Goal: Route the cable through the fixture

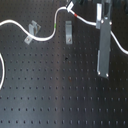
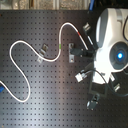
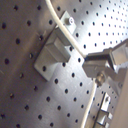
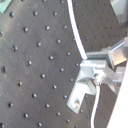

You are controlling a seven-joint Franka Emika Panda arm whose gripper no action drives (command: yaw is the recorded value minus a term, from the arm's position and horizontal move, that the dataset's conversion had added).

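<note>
On the black pegboard [image 1: 60, 95], fingers [image 3: 95, 67] clamp the cable [image 1: 47, 36], open board nearby.

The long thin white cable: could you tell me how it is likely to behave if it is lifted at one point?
The long thin white cable probably droops, since it lies in loose curves across the black perforated board. It looks light, so likely shifts easily when pulled.

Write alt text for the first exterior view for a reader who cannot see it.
A white cable snakes across a black perforated board, running across one small metal fixture and past another. A grey gripper hangs over the board on the first exterior view's right, apart from the fixtures. The cable carries a green band and a red mark.
</note>
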